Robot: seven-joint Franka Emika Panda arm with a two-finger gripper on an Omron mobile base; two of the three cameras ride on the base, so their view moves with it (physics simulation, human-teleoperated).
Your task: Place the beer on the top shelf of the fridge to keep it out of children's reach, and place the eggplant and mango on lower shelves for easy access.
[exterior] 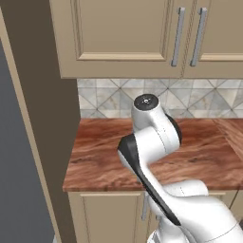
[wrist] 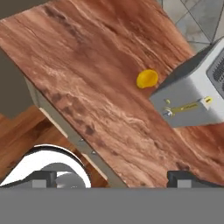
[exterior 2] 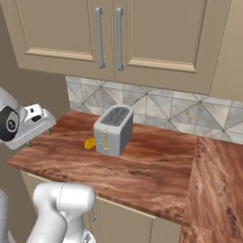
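Mango (wrist: 147,78) lies on counter (wrist: 87,78) beside toaster (wrist: 197,94).

Home kitchen, beige wall cabinets (exterior 2: 71,33), tiled backsplash (exterior 2: 161,107), wooden countertop (exterior 2: 142,166), toaster (exterior 2: 113,129)

My two base cameras look forward and down from behind me, left and right. My hand camera looks down closer. Right and hand views share the counter (exterior 2: 142,166) and toaster (exterior 2: 113,129).

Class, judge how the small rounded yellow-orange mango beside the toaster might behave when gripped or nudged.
The small rounded yellow-orange mango looks smooth, so it may slip between fingers. Its rounded shape suggests it could roll across the flat wooden counter if nudged. The grey metal toaster beside it would probably stop it on that side.
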